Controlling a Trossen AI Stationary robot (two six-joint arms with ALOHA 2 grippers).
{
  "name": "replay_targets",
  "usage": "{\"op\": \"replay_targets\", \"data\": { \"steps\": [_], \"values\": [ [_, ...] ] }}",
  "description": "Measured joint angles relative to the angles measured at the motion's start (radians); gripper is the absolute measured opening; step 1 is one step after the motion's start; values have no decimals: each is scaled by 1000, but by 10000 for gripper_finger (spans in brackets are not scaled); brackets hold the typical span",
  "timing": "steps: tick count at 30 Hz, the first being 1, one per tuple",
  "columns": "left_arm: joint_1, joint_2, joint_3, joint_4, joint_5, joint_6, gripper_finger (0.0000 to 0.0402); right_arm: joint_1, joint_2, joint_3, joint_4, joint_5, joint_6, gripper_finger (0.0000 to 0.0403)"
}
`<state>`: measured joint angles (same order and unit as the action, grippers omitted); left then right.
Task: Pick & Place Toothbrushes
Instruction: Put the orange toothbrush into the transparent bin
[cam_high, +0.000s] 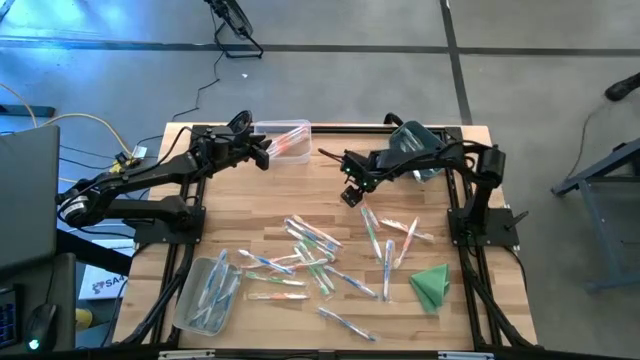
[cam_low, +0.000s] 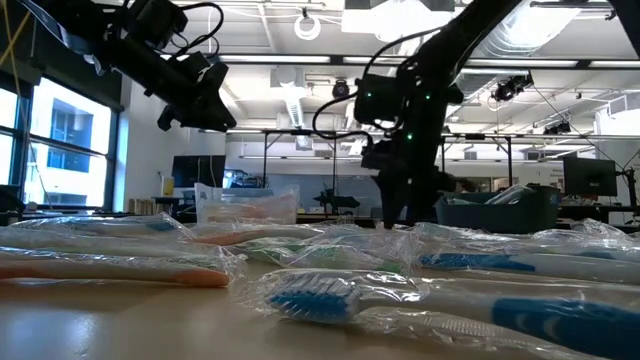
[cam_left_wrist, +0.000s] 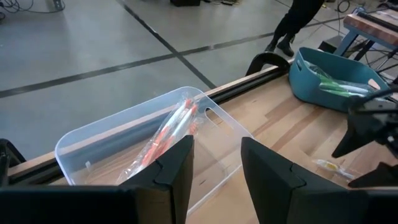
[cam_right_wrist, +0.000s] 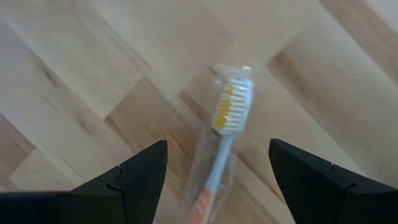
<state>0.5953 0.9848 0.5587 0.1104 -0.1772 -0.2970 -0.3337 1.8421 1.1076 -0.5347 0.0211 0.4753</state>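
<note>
The left gripper (cam_high: 268, 153) hung above the near edge of the clear bin (cam_high: 285, 140) at the table's (cam_high: 250, 205) far side. Its jaws stood parted with nothing between them. In the left wrist view the bin (cam_left_wrist: 93, 140) held wrapped toothbrushes with orange handles (cam_left_wrist: 166, 130), lying aslant against its far wall.

The right gripper (cam_high: 351, 196) hung over the table's middle, near the far end of the scattered toothbrushes (cam_high: 310, 255). Its jaws were wide open and empty. In the right wrist view one wrapped brush (cam_right_wrist: 224, 134), with an orange handle, a pale blue neck and yellow-marked bristles, lay flat on the wood directly between the two fingers (cam_right_wrist: 140, 177), touching neither.

The loose toothbrushes lay spread across the table's middle and near half, some overlapping, all in clear wrappers. A second clear bin (cam_high: 207, 293) at the near left held several blue brushes. A teal bin (cam_high: 415, 150) sat at the far right, partly hidden under the right arm; the left wrist view showed green brushes (cam_left_wrist: 339, 87) inside it. A folded green cloth (cam_high: 431, 287) lay near the right edge, just beside the outermost brushes.

In the low view the nearest brush (cam_low: 320, 297) had blue bristles.
</note>
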Motion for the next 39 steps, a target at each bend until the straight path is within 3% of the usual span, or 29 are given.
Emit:
{"op": "replay_targets", "data": {
  "steps": [11, 26, 39],
  "values": [
    [0, 0, 0, -8, 0, 0, 132, 19, 33, 0, 73, 80, 52, 259],
    [0, 0, 0, -9, 0, 0, 132, 16, 57, 2, 72, 80, 47, 64],
    [0, 0, 0, -9, 0, 1, 132, 17, 59, 2, 81, 61, 19, 19]
  ]
}}
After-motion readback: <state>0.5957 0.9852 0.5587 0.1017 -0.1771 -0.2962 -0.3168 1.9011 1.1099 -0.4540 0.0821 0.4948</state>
